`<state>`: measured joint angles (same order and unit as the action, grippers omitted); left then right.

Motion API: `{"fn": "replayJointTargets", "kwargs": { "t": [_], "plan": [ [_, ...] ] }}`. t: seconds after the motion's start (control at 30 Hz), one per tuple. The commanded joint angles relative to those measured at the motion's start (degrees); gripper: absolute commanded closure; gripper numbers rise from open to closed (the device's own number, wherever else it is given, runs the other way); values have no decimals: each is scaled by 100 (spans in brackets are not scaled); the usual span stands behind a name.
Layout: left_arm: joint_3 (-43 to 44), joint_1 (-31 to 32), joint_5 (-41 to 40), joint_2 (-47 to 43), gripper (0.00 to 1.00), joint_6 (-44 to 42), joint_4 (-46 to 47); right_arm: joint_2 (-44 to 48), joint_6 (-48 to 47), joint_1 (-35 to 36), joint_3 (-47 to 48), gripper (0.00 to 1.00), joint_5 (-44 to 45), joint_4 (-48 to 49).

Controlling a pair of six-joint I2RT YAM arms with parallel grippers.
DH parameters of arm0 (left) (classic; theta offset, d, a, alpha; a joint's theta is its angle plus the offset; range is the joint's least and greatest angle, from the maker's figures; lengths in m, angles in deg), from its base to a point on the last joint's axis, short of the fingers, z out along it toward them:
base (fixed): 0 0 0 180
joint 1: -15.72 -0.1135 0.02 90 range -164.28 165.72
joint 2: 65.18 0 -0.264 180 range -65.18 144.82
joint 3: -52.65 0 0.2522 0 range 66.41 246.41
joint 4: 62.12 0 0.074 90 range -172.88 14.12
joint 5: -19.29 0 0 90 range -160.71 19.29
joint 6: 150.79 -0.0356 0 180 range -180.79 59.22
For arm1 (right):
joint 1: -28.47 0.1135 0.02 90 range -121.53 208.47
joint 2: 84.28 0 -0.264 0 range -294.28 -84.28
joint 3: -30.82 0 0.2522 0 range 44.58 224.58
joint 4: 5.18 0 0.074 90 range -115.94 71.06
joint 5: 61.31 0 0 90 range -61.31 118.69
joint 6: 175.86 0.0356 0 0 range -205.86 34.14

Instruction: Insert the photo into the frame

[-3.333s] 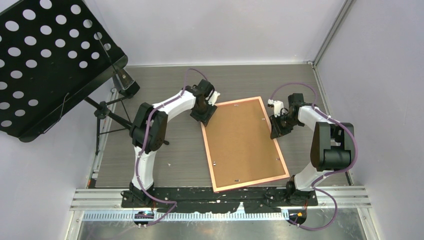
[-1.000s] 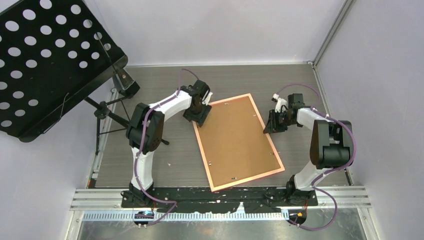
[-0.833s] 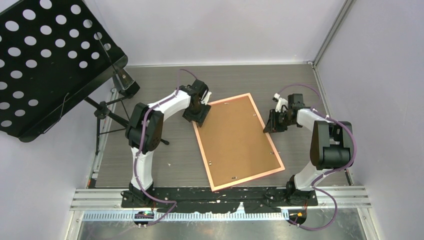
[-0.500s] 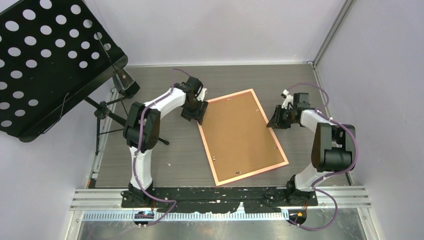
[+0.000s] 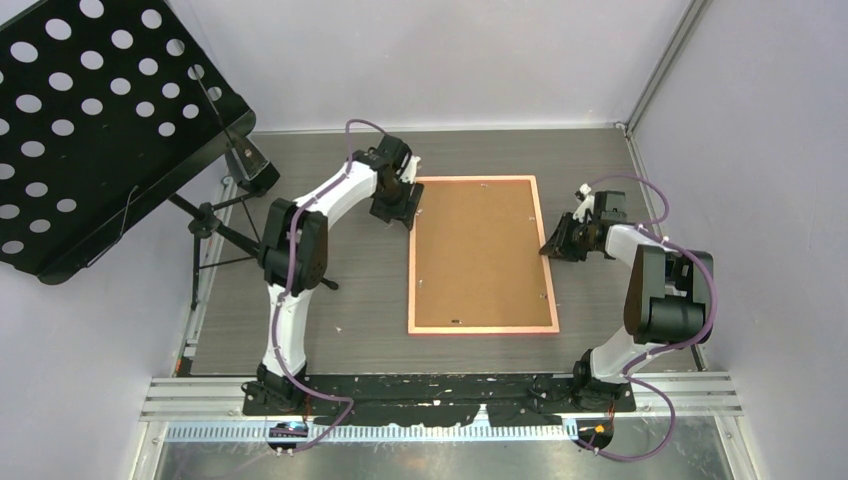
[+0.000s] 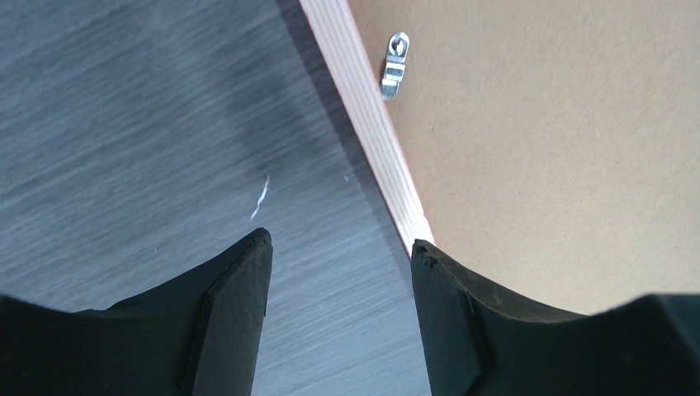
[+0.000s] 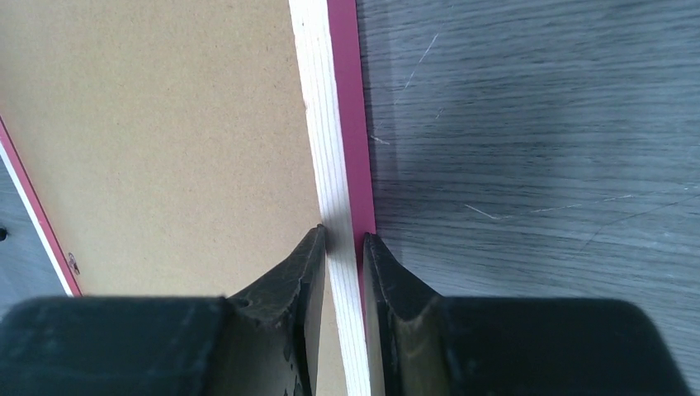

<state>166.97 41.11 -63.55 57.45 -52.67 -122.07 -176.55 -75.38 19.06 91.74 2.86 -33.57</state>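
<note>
The pink-orange frame (image 5: 482,255) lies flat on the table with its brown board back up, its sides square to the table. My right gripper (image 5: 552,248) is shut on the frame's right rim; in the right wrist view the rim (image 7: 326,124) runs between the fingertips of this gripper (image 7: 342,239). My left gripper (image 5: 403,213) stands open at the frame's left rim near the far corner. In the left wrist view this gripper (image 6: 338,247) has bare table between its fingers, and the right finger (image 6: 446,305) sits over the rim (image 6: 371,124), close to a small metal clip (image 6: 394,66). The photo is out of view.
A black perforated music stand (image 5: 90,120) fills the far left, its tripod legs (image 5: 215,225) reaching toward the left arm. Walls close the table behind and on the right. A metal rail (image 5: 440,400) runs along the near edge.
The frame has swung from tilted to square with the table. My right gripper stayed shut on its right rim and moved slightly toward the far side. My left gripper shifted toward the far side along the left rim.
</note>
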Motion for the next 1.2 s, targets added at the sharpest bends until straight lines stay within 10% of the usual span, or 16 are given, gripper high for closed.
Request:
{"fn": "replayJointTargets", "kwargs": {
  "t": [0.0, 1.17],
  "plan": [
    [601, 39, 140, 248, 38, -107, -165, 263, 38, 52, -94, 95, -198, 60],
    [2470, 264, -363, 1552, 53, -337, -826, -304, -2340, 493, 1016, 95, -386, -2152]
  ]
}}
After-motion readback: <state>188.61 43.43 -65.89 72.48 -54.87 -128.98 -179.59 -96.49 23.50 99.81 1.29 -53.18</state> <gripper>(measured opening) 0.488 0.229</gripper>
